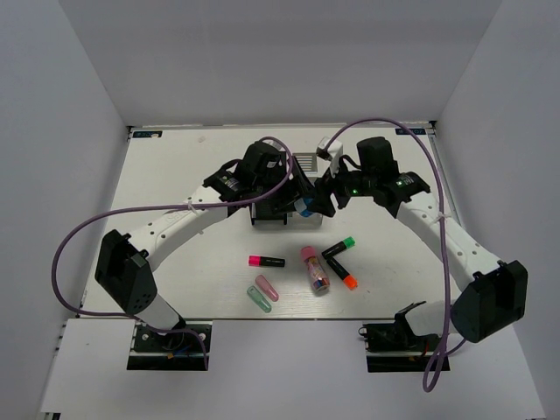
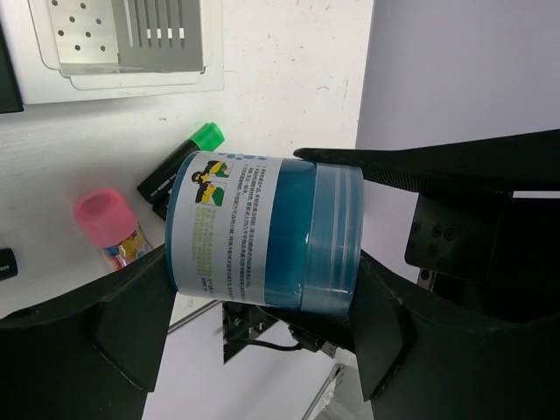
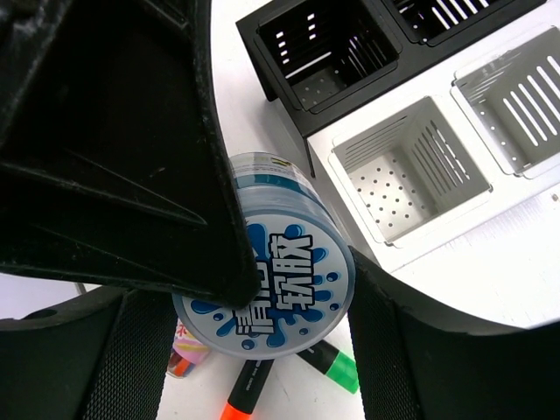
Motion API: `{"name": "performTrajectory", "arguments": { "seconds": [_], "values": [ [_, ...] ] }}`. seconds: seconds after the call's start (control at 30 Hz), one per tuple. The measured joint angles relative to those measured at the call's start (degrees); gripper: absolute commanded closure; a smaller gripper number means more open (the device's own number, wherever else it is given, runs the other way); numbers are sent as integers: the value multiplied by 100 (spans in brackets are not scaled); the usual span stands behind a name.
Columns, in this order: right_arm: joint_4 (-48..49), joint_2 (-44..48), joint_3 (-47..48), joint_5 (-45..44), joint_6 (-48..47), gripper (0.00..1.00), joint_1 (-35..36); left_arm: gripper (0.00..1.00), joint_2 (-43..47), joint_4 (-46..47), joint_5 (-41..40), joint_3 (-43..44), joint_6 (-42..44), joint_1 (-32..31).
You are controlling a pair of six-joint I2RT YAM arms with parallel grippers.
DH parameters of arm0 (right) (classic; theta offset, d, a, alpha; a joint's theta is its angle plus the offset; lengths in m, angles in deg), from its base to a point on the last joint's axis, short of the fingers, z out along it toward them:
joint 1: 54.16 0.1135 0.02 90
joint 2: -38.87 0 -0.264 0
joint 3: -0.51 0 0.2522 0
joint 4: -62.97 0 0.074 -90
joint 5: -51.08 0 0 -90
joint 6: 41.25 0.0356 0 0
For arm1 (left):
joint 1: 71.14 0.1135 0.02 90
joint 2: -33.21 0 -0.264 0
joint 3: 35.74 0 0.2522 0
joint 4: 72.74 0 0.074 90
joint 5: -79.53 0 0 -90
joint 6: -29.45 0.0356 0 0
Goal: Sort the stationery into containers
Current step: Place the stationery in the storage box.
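Note:
The blue round jar (image 1: pixel 304 206) hangs in the air between both grippers, in front of the containers. My left gripper (image 1: pixel 296 196) is shut on its two flat ends (image 2: pixel 262 280). My right gripper (image 1: pixel 325 199) is closed against its round sides (image 3: pixel 262 293). The white container (image 1: pixel 306 163) and the black container (image 1: pixel 267 215) stand behind it, partly hidden by the arms. On the table lie the pink-capped marker (image 1: pixel 266 261), green-capped marker (image 1: pixel 338 248), orange-capped marker (image 1: pixel 343 273), pink clear tube (image 1: pixel 316 269), pink capsule (image 1: pixel 267 288) and green capsule (image 1: pixel 259 298).
The right wrist view shows an open black box (image 3: pixel 324 52) and an open white box (image 3: pixel 407 171) side by side, with more compartments behind. A purple cable (image 1: pixel 87 229) loops beside each arm. Grey walls close in the table.

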Motion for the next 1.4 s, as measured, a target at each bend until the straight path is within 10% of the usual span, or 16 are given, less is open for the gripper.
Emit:
{"name": "performTrajectory", "arguments": {
  "seconds": [0.13, 0.3, 0.6, 1.1, 1.4],
  "values": [
    [2, -35, 0, 92, 0, 100, -4, 97, 0, -46, 4, -2, -20, 4],
    [-24, -127, 72, 216, 24, 100, -22, 40, 2, -76, 59, -7, -50, 50],
    [-334, -448, 667, 282, 63, 100, -11, 0, 149, 181, 236, -114, -90, 271],
    [-710, -1054, 1556, 245, 76, 100, 7, 0, 179, 85, 125, -39, -184, 654],
    [-761, -1556, 2094, 225, 79, 100, 31, 0, 999, -1040, -855, 63, 105, 1899]
  ]
}}
